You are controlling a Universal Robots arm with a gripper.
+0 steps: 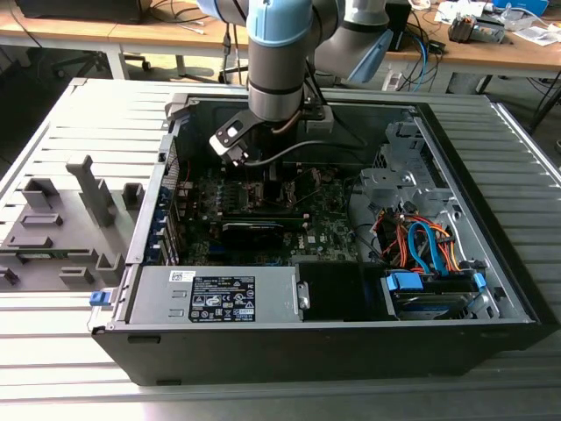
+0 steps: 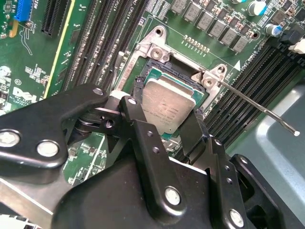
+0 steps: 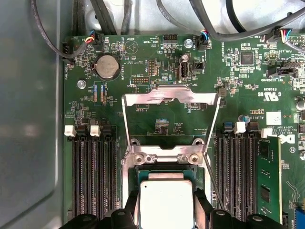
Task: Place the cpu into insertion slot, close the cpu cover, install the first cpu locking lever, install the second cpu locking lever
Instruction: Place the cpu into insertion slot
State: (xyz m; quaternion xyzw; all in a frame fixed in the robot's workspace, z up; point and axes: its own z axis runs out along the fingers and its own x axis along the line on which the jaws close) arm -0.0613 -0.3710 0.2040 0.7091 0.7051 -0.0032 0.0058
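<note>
The cpu point(image 2: 169, 102) is a small silver-topped square on a green base. It sits low in the insertion slot point(image 3: 164, 157), whose dark recess point(image 2: 162, 64) shows beyond it. My gripper point(image 2: 167, 117) is shut on the cpu, its black fingers point(image 2: 138, 114) pressed against two opposite edges, as the first wrist view also shows for the gripper point(image 3: 167, 212) and the cpu point(image 3: 167, 195). The cpu cover point(image 3: 169, 95) is flipped back open, lying over the board. One thin locking lever point(image 2: 257, 107) stands free beside the socket. In the exterior view the gripper point(image 1: 263, 180) reaches down into the case.
Long black memory slots point(image 3: 93, 176) flank the socket on both sides. The open computer case point(image 1: 491, 263) holds a power supply box point(image 1: 219, 294) near the front and a drive bay with coloured cables point(image 1: 421, 246). A grey fixture point(image 1: 61, 228) lies on the table at the exterior view's left.
</note>
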